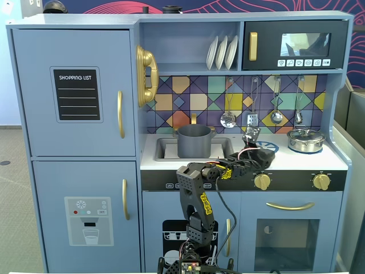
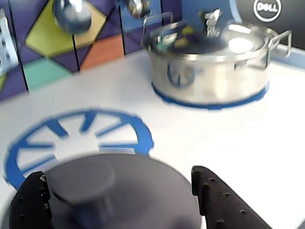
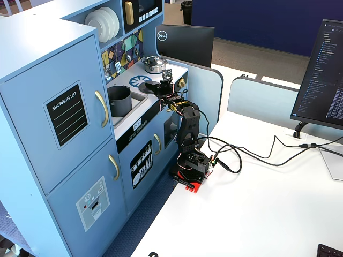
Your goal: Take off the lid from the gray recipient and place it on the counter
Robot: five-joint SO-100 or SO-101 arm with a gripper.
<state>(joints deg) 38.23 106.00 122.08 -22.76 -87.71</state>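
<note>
The dark gray lid [image 2: 143, 191], with its centre knob [image 2: 83, 179], lies flat on the white counter [image 2: 214, 138] and partly covers the blue burner print [image 2: 76, 133]. My gripper [image 2: 116, 175] is open, with its black fingers [image 2: 209, 191] standing either side of the lid and the left one close to the knob. The gray recipient [image 1: 194, 141] stands uncovered in the sink recess, left of the gripper [image 1: 256, 153]. In the other fixed view the pot [image 3: 119, 100] is open-topped, and the gripper [image 3: 155, 87] is beside the burner print.
A shiny steel pot with a glass lid [image 2: 209, 71] stands on a blue ring behind and to the right of the gray lid; it also shows in a fixed view [image 1: 306, 140]. Utensils [image 1: 228, 117] hang on the tiled back wall. Yellow knobs [image 1: 262, 181] line the counter's front.
</note>
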